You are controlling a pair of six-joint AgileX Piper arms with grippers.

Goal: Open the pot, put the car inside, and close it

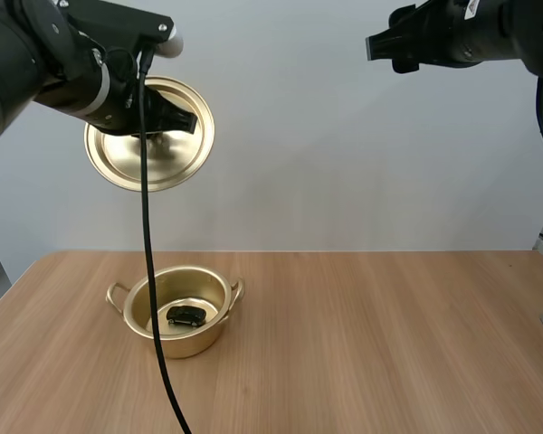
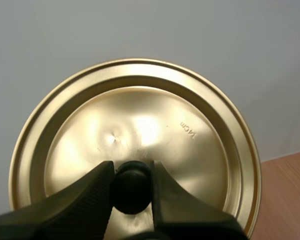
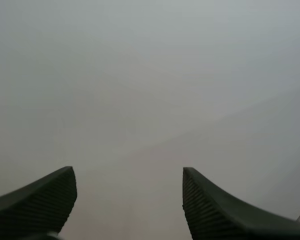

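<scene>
With the car [image 1: 187,316] in the pot [image 1: 185,342], the left gripper [image 2: 131,172] — tips pinching the knob [image 2: 132,195] of the lid [image 2: 140,120] — must level it, centre it over the pot and lower squarely; the right gripper [image 3: 128,172] hangs spread, well clear.

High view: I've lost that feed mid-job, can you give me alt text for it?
The left gripper holds the gold lid high above the wooden table. Below, the open gold pot stands on the table with a small dark toy car inside. The right gripper hangs high on the other side, holding nothing.
</scene>
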